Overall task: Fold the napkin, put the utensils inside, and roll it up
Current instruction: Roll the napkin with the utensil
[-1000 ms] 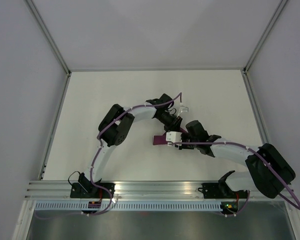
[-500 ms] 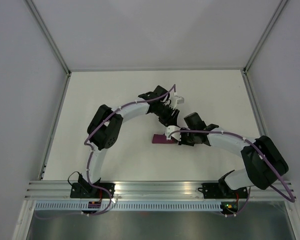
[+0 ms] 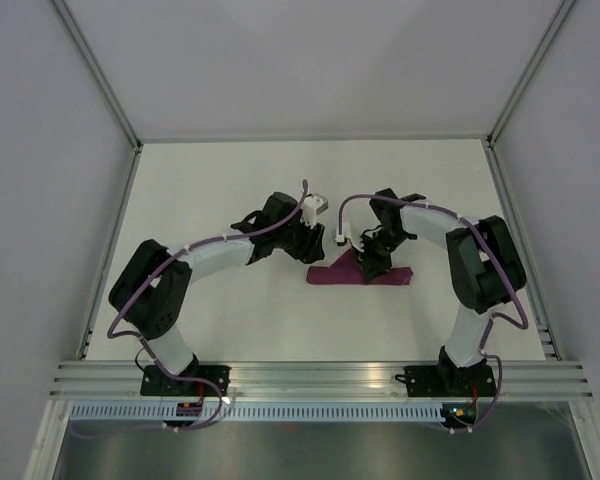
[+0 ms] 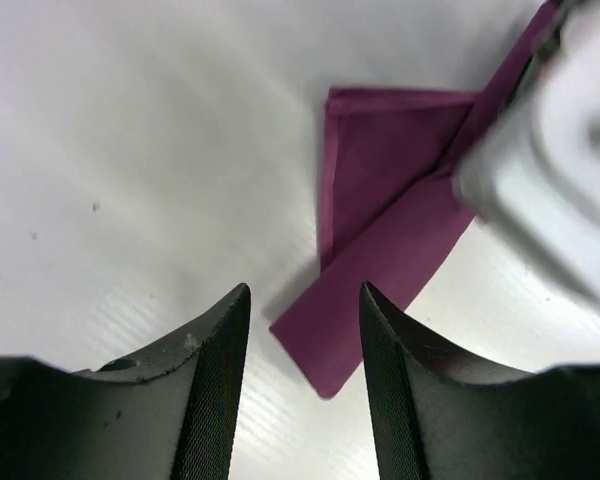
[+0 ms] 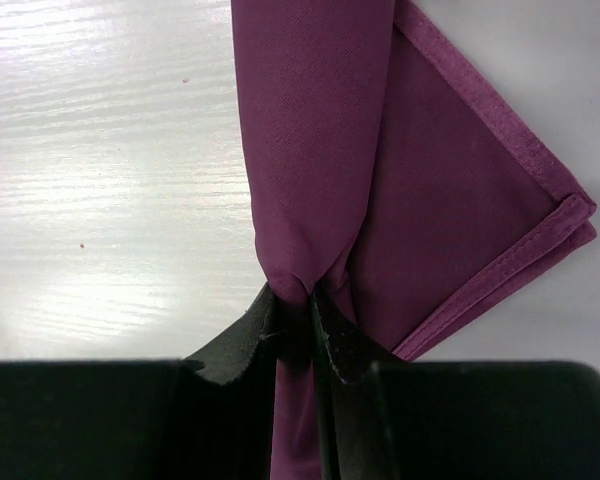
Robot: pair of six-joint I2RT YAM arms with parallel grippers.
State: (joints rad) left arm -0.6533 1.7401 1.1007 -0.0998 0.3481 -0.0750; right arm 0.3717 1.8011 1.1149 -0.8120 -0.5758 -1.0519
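Leftward retreat: left end effector [image 4: 303,295] gapes empty.
At its 4 o'clock, right end effector [image 5: 300,318] pinches the folded purple-maroon cloth napkin [image 3: 392,277] on the white worktop [image 3: 210,195].

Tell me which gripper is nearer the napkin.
Right. The right gripper is shut on the napkin, pinching a bunched fold; the left gripper hangs open by one end, gripping nothing.

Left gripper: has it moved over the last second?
Yes. In the top view the left gripper has shifted left, toward the table's left rail, and now sits open beside the left end of the napkin.
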